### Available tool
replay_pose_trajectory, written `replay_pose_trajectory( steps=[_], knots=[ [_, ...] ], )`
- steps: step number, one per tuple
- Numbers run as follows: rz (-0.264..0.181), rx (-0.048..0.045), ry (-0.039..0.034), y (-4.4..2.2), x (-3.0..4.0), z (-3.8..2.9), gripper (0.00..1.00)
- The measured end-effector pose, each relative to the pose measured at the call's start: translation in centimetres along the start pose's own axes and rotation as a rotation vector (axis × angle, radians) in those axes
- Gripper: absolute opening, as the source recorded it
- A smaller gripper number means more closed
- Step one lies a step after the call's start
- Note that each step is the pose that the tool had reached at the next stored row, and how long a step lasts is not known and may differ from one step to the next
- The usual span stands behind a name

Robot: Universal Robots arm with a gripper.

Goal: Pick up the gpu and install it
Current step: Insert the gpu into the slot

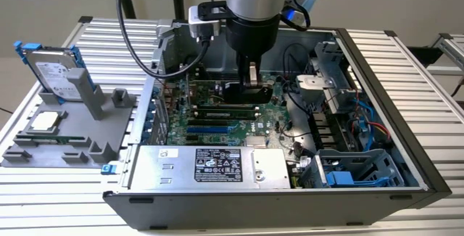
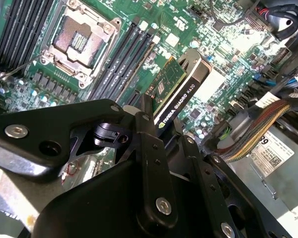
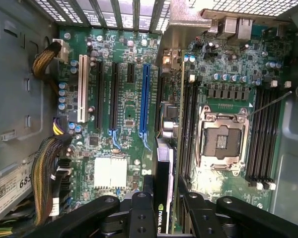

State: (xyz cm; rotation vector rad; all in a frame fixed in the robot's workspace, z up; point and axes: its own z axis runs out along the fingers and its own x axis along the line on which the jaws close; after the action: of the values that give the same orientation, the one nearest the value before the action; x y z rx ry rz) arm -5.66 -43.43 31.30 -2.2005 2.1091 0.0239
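Observation:
My gripper (image 1: 250, 79) reaches down into the open computer case (image 1: 377, 138) and is shut on the gpu (image 1: 246, 92). The card stands on its long edge over the green motherboard (image 1: 270, 120). In the second wrist view the gpu (image 2: 181, 89) shows its black cooler edge and its green board face, running away from the gripper (image 2: 164, 130). In the first wrist view the gpu (image 3: 164, 163) hangs between the long blue slot (image 3: 145, 99) and the memory slots (image 3: 188, 129), with its silver bracket (image 3: 186, 27) at the case's rear wall. I cannot tell whether the card touches the board.
The bare CPU socket (image 3: 219, 136) lies beside the memory slots. Cable bundles (image 3: 44, 188) and the power supply (image 1: 210, 165) crowd one side of the case. Drive cages (image 1: 348, 171) stand at the exterior view's right. A grey holder (image 1: 65, 132) outside the case carries a hard drive (image 1: 54, 73) and a CPU chip (image 1: 45, 120).

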Motion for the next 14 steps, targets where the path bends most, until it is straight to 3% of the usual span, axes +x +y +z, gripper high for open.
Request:
replay_pose_trajectory(
  steps=[14],
  knots=[
    [0.000,0.0000,0.0000,0.04,0.05,0.63,0.00]
  ],
)
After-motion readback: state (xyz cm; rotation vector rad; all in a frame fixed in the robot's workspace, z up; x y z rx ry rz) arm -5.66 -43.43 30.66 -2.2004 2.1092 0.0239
